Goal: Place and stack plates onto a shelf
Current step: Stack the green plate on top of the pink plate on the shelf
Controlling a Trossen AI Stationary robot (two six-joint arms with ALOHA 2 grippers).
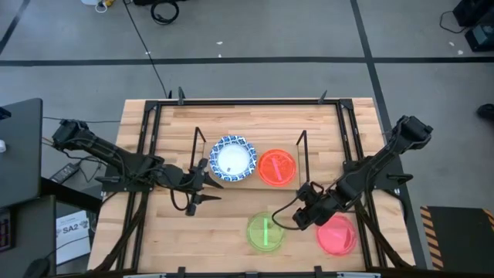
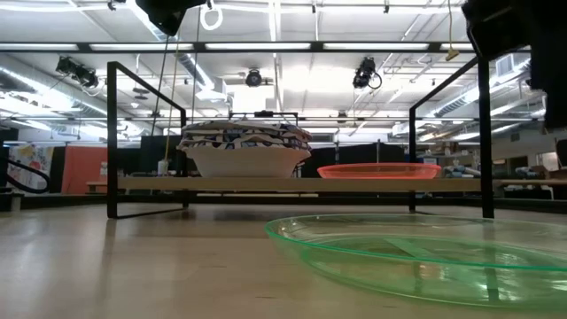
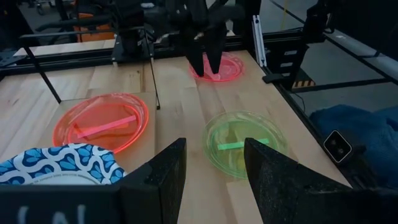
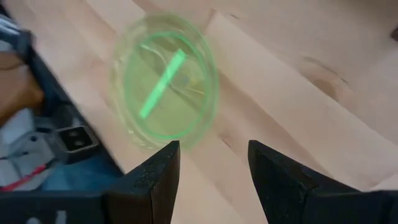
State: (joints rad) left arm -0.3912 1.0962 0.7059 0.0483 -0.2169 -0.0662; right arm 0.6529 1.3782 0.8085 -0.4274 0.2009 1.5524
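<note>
My right gripper [image 1: 297,218], fingers spread and empty, hovers between the green plate [image 1: 265,231] at bottom centre and the red-pink plate [image 1: 337,235] lower right, while my left gripper [image 1: 207,188], also spread, sits beside the blue-rimmed stack [image 1: 232,159] and orange plate [image 1: 277,167] on the shelf [image 1: 255,185].

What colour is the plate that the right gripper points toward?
Green plate, translucent; the right wrist view shows it best.
</note>
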